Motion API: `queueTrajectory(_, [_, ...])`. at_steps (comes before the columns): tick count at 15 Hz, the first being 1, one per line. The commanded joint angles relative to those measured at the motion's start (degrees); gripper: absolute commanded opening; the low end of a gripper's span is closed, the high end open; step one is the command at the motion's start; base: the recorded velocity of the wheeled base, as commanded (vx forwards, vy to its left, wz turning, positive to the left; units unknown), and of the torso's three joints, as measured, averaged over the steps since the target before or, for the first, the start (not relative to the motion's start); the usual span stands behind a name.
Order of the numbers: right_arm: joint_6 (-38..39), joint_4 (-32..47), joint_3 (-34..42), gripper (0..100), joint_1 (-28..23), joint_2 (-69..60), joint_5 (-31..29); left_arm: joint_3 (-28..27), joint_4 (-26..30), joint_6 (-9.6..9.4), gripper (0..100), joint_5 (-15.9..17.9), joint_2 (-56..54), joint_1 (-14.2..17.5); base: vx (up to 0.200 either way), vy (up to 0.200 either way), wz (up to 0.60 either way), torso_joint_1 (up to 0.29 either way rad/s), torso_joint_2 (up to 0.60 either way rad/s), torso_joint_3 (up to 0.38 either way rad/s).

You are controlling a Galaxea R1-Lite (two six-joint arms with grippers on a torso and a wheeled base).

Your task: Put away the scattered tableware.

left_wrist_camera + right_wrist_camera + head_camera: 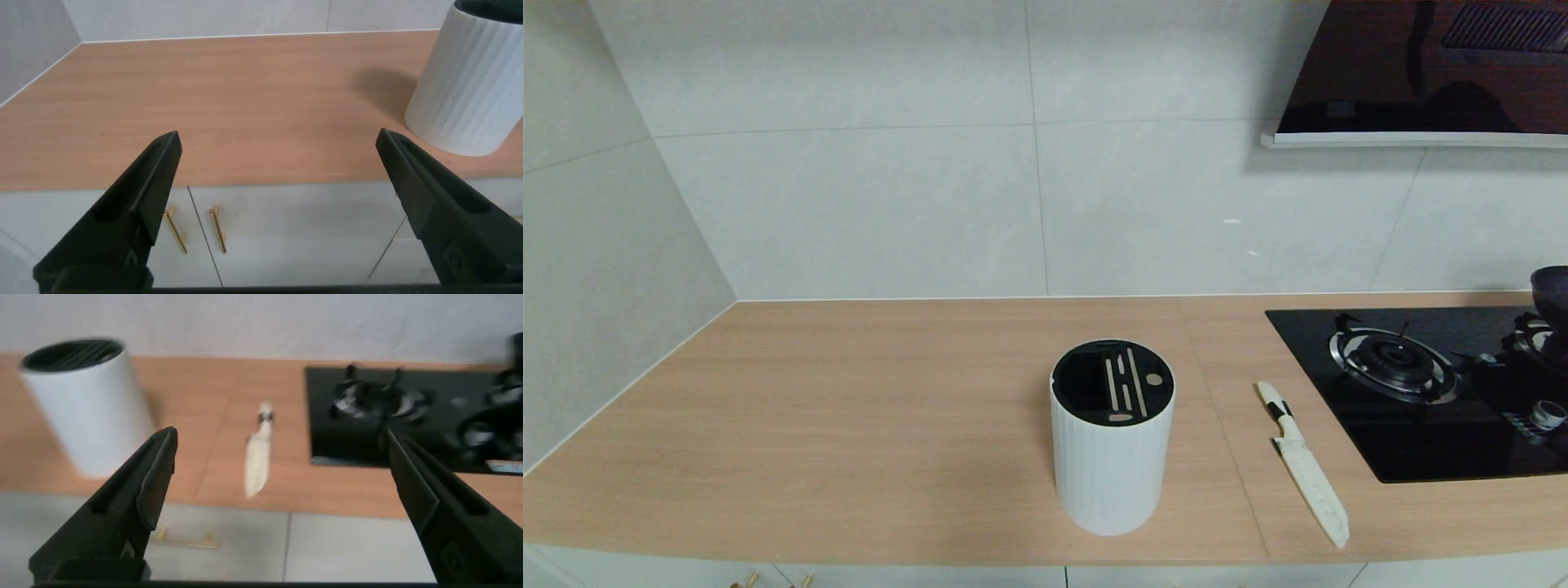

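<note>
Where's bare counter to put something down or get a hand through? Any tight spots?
Biggest bare patch: counter from the left wall to the holder. Also bare: the band between holder and back wall. Tight: the strip between holder and knife, and the narrower one between knife and hob.

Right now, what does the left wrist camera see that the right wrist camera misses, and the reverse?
Left wrist view: the left fingers, open, and the corner where two walls meet the counter. Right wrist view: the right fingers, open, the white knife lying on the counter, and the black stove beside it. Both share the white ribbed holder, the wooden counter and the cabinet fronts below its edge.
</note>
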State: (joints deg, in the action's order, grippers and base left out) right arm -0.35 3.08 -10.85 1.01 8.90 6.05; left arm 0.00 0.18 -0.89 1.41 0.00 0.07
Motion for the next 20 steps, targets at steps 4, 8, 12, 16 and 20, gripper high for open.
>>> queueTrajectory(4, [0.0,-3.3,-10.6,100,0.9,38.6,3.6,0.0,0.0,0.01,100,0.0,0.0,0.0,0.0,0.0,0.0,0.0,0.0,0.0])
queueTrajectory(8, [0.7,-23.5,-12.7,100,6.0,64.9,2.7,0.0,0.0,0.01,100,0.0,0.0,0.0,0.0,0.0,0.0,0.0,0.0,0.0])
queueTrajectory(12, [0.7,-38.6,-14.7,100,8.7,82.8,-6.7,0.0,0.0,0.1,100,0.0,0.0,0.0,0.0,0.0,0.0,0.0,0.0,0.0])
queueTrajectory(16, [0.7,-41.1,-18.8,100,9.3,92.5,-8.1,0.0,0.0,0.1,100,0.0,0.0,0.0,0.0,0.0,0.0,0.0,0.0,0.0])
queueTrajectory(20, [0.5,-45.4,-19.9,100,9.9,101.3,-8.2,0.0,0.0,0.1,100,0.0,0.0,0.0,0.0,0.0,0.0,0.0,0.0,0.0])
